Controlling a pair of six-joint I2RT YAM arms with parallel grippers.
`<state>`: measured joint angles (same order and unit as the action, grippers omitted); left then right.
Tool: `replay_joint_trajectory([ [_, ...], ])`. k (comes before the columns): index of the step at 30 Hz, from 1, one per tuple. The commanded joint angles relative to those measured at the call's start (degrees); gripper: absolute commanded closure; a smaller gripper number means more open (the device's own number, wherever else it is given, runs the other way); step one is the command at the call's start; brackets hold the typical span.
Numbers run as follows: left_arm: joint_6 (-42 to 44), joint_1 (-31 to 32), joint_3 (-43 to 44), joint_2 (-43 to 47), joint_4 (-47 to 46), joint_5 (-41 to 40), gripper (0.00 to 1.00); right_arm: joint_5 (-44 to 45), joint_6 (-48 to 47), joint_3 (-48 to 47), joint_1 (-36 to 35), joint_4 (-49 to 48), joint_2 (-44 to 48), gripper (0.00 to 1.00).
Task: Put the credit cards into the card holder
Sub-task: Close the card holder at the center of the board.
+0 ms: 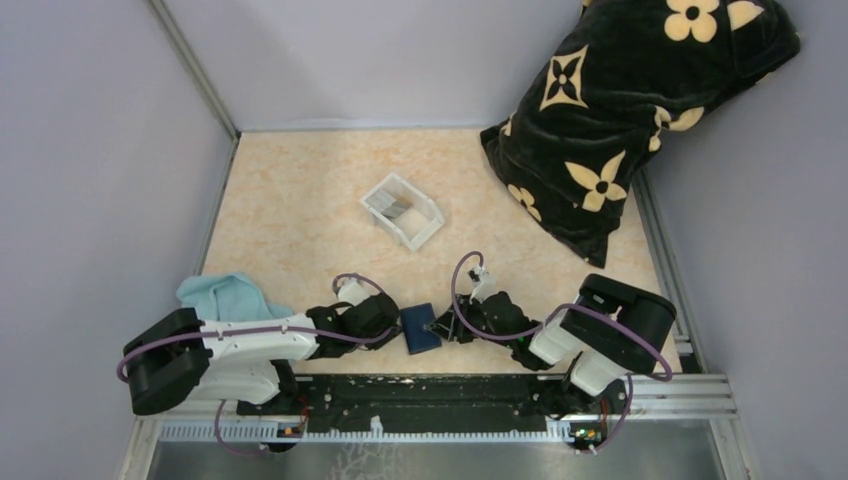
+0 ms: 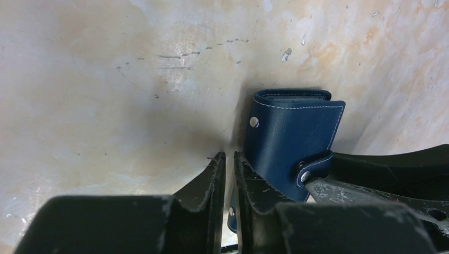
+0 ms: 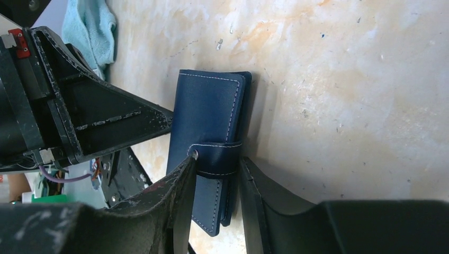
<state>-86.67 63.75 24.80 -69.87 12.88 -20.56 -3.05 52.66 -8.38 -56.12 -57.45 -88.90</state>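
Near the table (image 1: 300, 200) edge, right end effector (image 3: 217, 159) straddles card holder (image 3: 206, 106) (strap (image 3: 213, 165) unseen overhead).

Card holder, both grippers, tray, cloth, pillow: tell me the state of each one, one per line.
card holder: folded shut, between both grippers.
left gripper: fingers nearly together, beside the card holder's edge.
right gripper: fingers part open around the card holder at its strap.
white tray: upright, something grey inside.
blue cloth: crumpled.
pillow: slumped in the far right corner.
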Motion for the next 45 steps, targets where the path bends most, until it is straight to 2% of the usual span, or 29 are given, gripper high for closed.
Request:
replay_joint_trajectory([
  [1,1.7,0.9,-2.5,-3.3,3.9,3.5,0.80,0.3,-0.4,-0.3,-1.2,3.9,-1.5,0.64],
  [18,1.6,1.4,-2.1,-4.8,3.3,3.8,0.81,1.0,-0.4,-1.5,-1.2,5.4,-1.3,0.64],
  [36,1.8,1.5,-2.1,-5.7,2.9,4.2,0.81,-4.5,4.0,-1.4,0.9,-4.6,-5.2,0.69],
  [45,2.0,1.5,-1.8,-6.4,2.8,4.1,0.81,-8.9,6.7,-1.2,1.8,-11.6,-11.4,0.72],
])
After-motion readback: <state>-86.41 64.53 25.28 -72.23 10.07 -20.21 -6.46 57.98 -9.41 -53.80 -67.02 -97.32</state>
